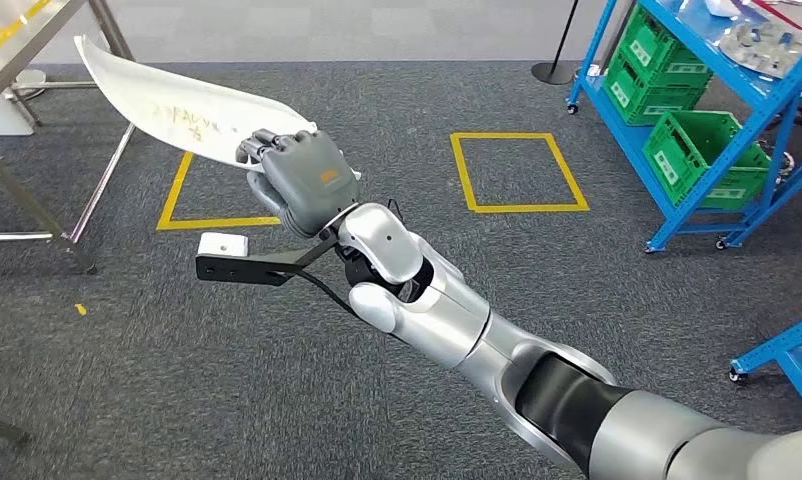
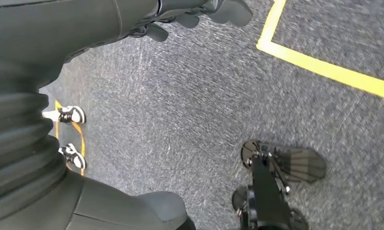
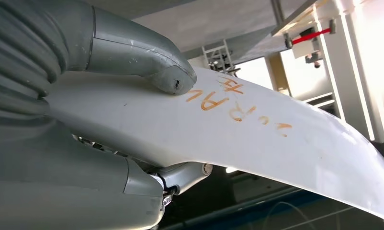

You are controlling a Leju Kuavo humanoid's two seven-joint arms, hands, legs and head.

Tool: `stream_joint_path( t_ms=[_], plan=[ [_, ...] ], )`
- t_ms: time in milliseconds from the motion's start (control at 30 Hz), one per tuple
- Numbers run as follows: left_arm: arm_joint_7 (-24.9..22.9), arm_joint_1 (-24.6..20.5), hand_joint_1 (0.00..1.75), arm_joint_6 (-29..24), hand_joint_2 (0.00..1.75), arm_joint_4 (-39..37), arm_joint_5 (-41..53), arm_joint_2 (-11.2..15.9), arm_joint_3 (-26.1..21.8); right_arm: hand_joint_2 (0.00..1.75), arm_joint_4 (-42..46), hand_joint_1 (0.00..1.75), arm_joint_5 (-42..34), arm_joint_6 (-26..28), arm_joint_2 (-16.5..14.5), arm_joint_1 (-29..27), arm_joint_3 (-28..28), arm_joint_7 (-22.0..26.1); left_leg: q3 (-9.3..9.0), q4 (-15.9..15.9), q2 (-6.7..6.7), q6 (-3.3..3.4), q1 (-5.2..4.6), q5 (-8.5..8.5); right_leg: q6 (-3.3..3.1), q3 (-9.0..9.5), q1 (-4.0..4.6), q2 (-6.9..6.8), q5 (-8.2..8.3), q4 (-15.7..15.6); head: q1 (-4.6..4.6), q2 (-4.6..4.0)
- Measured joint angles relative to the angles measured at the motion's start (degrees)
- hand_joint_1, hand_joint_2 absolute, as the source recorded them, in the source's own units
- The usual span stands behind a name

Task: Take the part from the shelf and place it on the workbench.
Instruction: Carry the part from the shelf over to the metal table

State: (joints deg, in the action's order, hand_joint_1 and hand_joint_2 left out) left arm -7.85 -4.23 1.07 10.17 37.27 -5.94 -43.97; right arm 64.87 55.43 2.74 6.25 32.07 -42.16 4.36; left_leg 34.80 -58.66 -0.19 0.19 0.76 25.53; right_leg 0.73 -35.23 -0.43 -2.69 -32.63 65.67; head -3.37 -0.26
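Above the grey carpet (image 1: 277,380), the right robot hand (image 1: 302,175) grips the white curved part (image 1: 167,105); the left robot hand (image 2: 17,158) hangs, its state unclear.

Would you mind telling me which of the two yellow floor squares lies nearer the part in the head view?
The left square: the white part in the right hand overlaps its upper corner, while the other square lies well clear, toward the blue shelf.

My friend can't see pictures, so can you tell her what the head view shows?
The robot's right hand holds a long, curved white part with orange writing out over grey carpet, toward a metal workbench at the upper left. Yellow tape squares mark the floor, and a blue shelf with green crates stands at the right.
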Motion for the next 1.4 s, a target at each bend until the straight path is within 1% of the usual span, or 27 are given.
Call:
stream_joint_path(
  t_ms=[67,100,133,167,233,300,367,400,433,500,533,600,633,700,767,800,900,967,1033,1100,1133,1167,1200,1267,1300,1333,1400],
  plan=[
    [0.22,-0.23,0.0,0.09,1.75,0.01,-0.11,0.02,0.01,1.75,-0.26,1.75,-0.97,0.1,0.93,0.05,-0.01,0.3,0.11,-0.05,-1.69,0.27,-0.04,-0.1,0.1,-3.96,-0.02,2.08,-2.85,7.79,-0.14,0.0],
    [0.36,-0.23,0.0,0.13,1.75,0.01,-0.27,0.02,0.01,1.75,-0.43,1.75,-1.35,0.21,1.26,0.01,-0.02,0.32,0.14,-0.1,-2.62,0.3,-0.08,-0.13,-0.02,-5.12,0.01,2.44,-2.94,9.67,-0.15,0.0],
    [0.5,-0.18,0.0,0.11,1.75,0.0,-0.53,0.01,-0.01,1.75,-0.56,1.75,-1.62,0.35,1.45,0.01,-0.03,0.28,0.15,-0.16,-3.52,0.29,-0.11,-0.16,-0.23,-5.18,0.03,2.68,-1.92,9.23,-0.14,0.0],
    [0.65,-0.14,0.0,0.05,1.75,-0.01,-0.81,-0.01,-0.02,1.75,-0.64,1.75,-1.8,0.5,1.55,0.1,-0.04,0.23,0.15,-0.22,-4.36,0.24,-0.13,-0.19,-0.51,-4.07,0.04,3.05,0.03,6.46,-0.14,0.0],
    [0.91,-0.17,0.0,-0.05,1.75,-0.01,-1.27,-0.11,-0.04,1.75,-0.7,1.75,-1.99,0.75,1.7,0.44,-0.12,0.18,0.26,-0.3,-6.01,-0.06,-0.15,-0.34,-1.09,-0.38,0.02,5.57,3.89,-1.73,-0.08,0.0],
    [0.95,-0.26,0.0,-0.14,1.75,0.0,-1.45,-0.22,-0.06,1.75,-0.78,1.75,-2.11,0.89,1.91,0.86,-0.21,0.13,0.64,-0.24,-7.49,-0.7,0.03,-0.66,-1.25,1.66,0.11,7.49,5.23,-6.33,-0.17,0.0],
    [0.85,-0.13,0.0,-0.21,1.75,-0.03,-1.58,-0.24,-0.08,1.75,-0.89,1.75,-2.21,0.89,1.93,1.25,-0.26,0.1,1.11,0.13,-8.83,-1.57,0.28,-1.1,-1.37,1.94,0.22,6.64,5.34,-6.94,-0.32,0.0],
    [0.79,-0.02,0.0,-0.23,1.75,-0.05,-1.68,-0.24,-0.08,1.75,-0.93,1.75,-2.26,0.84,1.8,1.49,-0.27,0.09,1.33,0.13,-8.4,-1.88,0.25,-1.14,-1.59,2.12,0.15,5.9,5.59,-7.3,-0.33,0.0],
    [0.75,0.04,0.0,-0.25,1.75,-0.08,-1.78,-0.26,-0.08,1.75,-0.96,1.75,-2.3,0.81,1.64,1.74,-0.28,0.1,1.8,-0.51,-6.88,-2.18,0.09,-0.62,-1.94,2.33,0.05,5.11,5.86,-7.72,-0.2,0.0],
    [0.71,-0.14,0.0,-0.28,1.75,-0.1,-1.91,-0.3,-0.08,1.75,-1.03,1.75,-2.36,0.74,1.45,2.12,-0.3,0.1,4.03,-5.2,-2.46,-2.61,-0.11,2.36,-2.49,2.53,0.01,3.28,6.2,-8.28,0.05,0.0],
    [0.7,-0.29,0.0,-0.29,1.75,-0.1,-1.93,-0.31,-0.08,1.75,-1.09,1.75,-2.39,0.72,1.45,2.18,-0.31,0.1,5.75,-8.9,-0.98,-2.89,-0.09,4.36,-2.7,2.51,0.1,2.32,6.16,-8.27,0.19,0.0],
    [0.71,-0.39,0.0,-0.42,1.75,-0.1,-1.96,-0.31,-0.08,1.75,-1.28,1.75,-2.44,0.62,1.47,2.2,-0.38,0.1,8.24,-14.65,-0.24,-3.37,0.08,6.49,-2.81,2.38,0.19,0.4,6.03,-8.11,0.18,0.0],
    [0.75,-0.36,0.0,-0.62,1.75,-0.1,-2.01,-0.29,-0.11,1.75,-1.43,1.75,-2.49,0.6,1.45,2.33,-0.43,0.16,8.08,-14.8,-0.09,-3.55,0.13,6.06,-2.78,2.34,0.18,-0.51,5.96,-8.02,0.19,0.0],
    [0.96,-0.33,0.0,-1.07,1.75,-0.08,-2.11,-0.25,-0.23,1.75,-1.84,1.75,-2.66,0.56,1.34,3.05,-0.56,0.29,4.5,-8.89,1.24,-3.68,0.17,2.92,-2.51,2.32,0.15,-2.16,5.71,-7.69,0.19,0.0],
    [1.22,-0.5,0.0,-1.27,1.75,-0.04,-2.17,-0.25,-0.34,1.75,-2.3,1.75,-3.11,0.54,1.25,4.22,-0.67,0.6,0.62,-2.22,3.52,-2.97,-0.07,0.69,-1.98,2.27,0.41,-3.48,5.31,-7.18,0.15,0.0],
    [1.31,-0.57,0.0,-1.3,1.75,-0.03,-2.19,-0.28,-0.36,1.75,-2.52,1.75,-3.39,0.57,1.22,4.78,-0.71,0.87,-0.24,-0.58,4.08,-2.44,-0.18,0.3,-1.71,2.29,0.57,-4.05,5.17,-7.0,0.1,0.0],
    [1.41,-0.52,0.0,-1.33,1.75,-0.07,-2.28,-0.38,-0.39,1.75,-3.14,1.75,-4.16,0.82,0.99,6.14,-1.17,1.67,-0.02,-0.01,2.47,-1.03,-0.21,-0.07,-0.8,2.5,0.59,-5.29,4.96,-6.94,0.01,0.0],
    [1.61,-0.56,0.0,-1.33,1.75,-0.08,-2.3,-0.51,-0.44,1.75,-3.54,1.75,-4.45,1.01,0.92,6.91,-1.62,1.91,0.04,0.32,1.22,-0.32,0.1,-0.5,-0.04,1.72,0.23,-2.52,3.37,-4.9,-0.09,0.0],
    [1.87,-0.81,0.0,-1.33,1.75,-0.07,-2.31,-0.6,-0.48,1.75,-4.07,1.75,-4.63,1.14,1.04,7.18,-2.0,2.09,0.22,0.42,-0.11,0.13,0.32,-0.81,0.48,-1.06,-0.07,1.35,0.0,1.36,-0.25,0.0],
    [2.01,-0.93,0.0,-1.33,1.75,-0.08,-2.32,-0.62,-0.53,1.75,-4.79,1.75,-4.74,1.2,1.19,6.99,-2.43,2.04,0.46,0.36,-1.77,0.23,0.35,-0.98,0.71,-4.13,-0.18,2.48,-2.34,7.76,-0.32,0.0],
    [1.98,-0.9,0.0,-1.33,1.75,-0.09,-2.31,-0.63,-0.6,1.75,-5.14,1.75,-4.76,1.22,1.21,6.92,-2.71,1.98,0.57,0.3,-2.68,0.15,0.36,-1.06,0.73,-4.64,-0.25,2.6,-2.15,8.65,-0.31,0.0],
    [1.91,-0.85,0.0,-1.33,1.75,-0.09,-2.29,-0.64,-0.67,1.75,-5.37,1.75,-4.78,1.25,1.21,6.92,-2.97,1.9,0.67,0.21,-3.57,0.01,0.4,-1.15,0.67,-4.03,-0.32,2.73,-0.93,7.28,-0.32,0.0],
    [1.8,-0.82,0.0,-1.33,1.75,-0.1,-2.23,-0.64,-0.75,1.75,-5.5,1.75,-4.79,1.29,1.21,6.99,-3.22,1.76,0.75,0.11,-4.45,-0.15,0.45,-1.24,0.56,-2.4,-0.43,3.32,1.0,3.97,-0.32,0.0],
    [1.52,-0.89,0.0,-1.34,1.75,-0.09,-2.09,-0.63,-0.83,1.75,-5.62,1.75,-4.79,1.39,1.2,7.16,-3.56,1.47,1.07,-0.12,-6.05,-0.68,0.52,-1.45,0.26,1.19,-0.71,6.04,3.82,-3.4,-0.31,0.0],
    [1.39,-0.95,0.0,-1.34,1.75,-0.09,-2.02,-0.63,-0.85,1.75,-5.67,1.75,-4.79,1.44,1.2,7.19,-3.71,1.32,1.3,-0.15,-6.79,-1.07,0.56,-1.61,0.14,2.22,-0.73,7.06,4.37,-5.64,-0.29,0.0],
    [1.26,-0.95,0.0,-1.35,1.75,-0.08,-1.98,-0.62,-0.86,1.75,-5.7,1.75,-4.79,1.48,1.19,7.17,-3.85,1.2,1.53,-0.04,-7.47,-1.51,0.62,-1.81,-0.03,2.54,-0.65,7.46,4.32,-6.47,-0.29,0.0],
    [1.01,-0.7,0.0,-1.35,1.75,-0.1,-1.89,-0.56,-0.86,1.75,-5.7,1.75,-4.76,1.57,1.15,7.09,-4.09,1.01,1.9,0.4,-8.49,-2.41,0.78,-2.32,-0.67,2.64,-0.5,6.03,4.64,-6.82,-0.28,0.0]
  ],
)
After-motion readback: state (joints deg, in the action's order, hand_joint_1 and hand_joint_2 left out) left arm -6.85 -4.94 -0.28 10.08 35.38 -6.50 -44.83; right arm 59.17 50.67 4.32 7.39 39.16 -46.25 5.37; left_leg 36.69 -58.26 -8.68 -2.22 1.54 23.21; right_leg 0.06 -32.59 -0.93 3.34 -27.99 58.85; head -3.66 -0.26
